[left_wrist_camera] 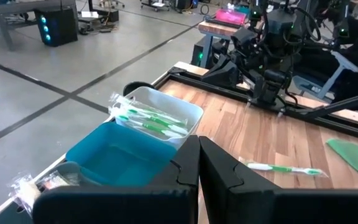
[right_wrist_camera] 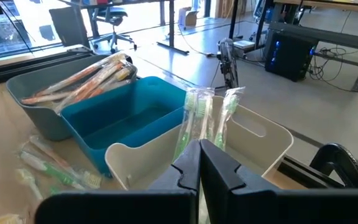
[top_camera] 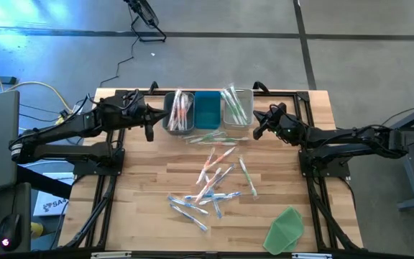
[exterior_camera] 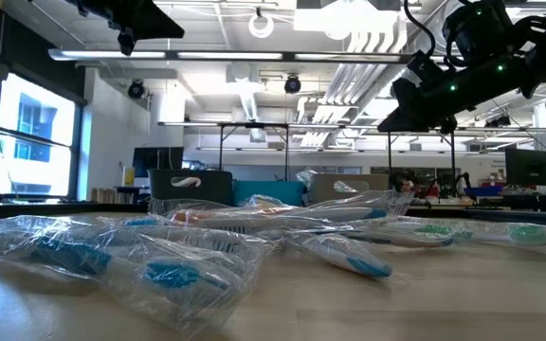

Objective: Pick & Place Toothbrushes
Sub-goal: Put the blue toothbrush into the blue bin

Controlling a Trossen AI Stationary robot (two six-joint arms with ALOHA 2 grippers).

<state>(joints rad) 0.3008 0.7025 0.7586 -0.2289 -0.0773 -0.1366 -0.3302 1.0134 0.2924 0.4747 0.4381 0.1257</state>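
The thin plastic-wrapped toothbrushes (top_camera: 210,183) are being left scattered mid-table, long axes mixed, below both raised grippers; the left gripper (top_camera: 149,119) and right gripper (top_camera: 259,124), fingers pressed together, are being held with the right one lower.

My two arms are matte black, built of chunky jointed segments with black cables looped along them. The right arm (exterior_camera: 472,66) carries small green indicator lights. Each wrist ends in two flat, angular black fingers (left_wrist_camera: 185,171).
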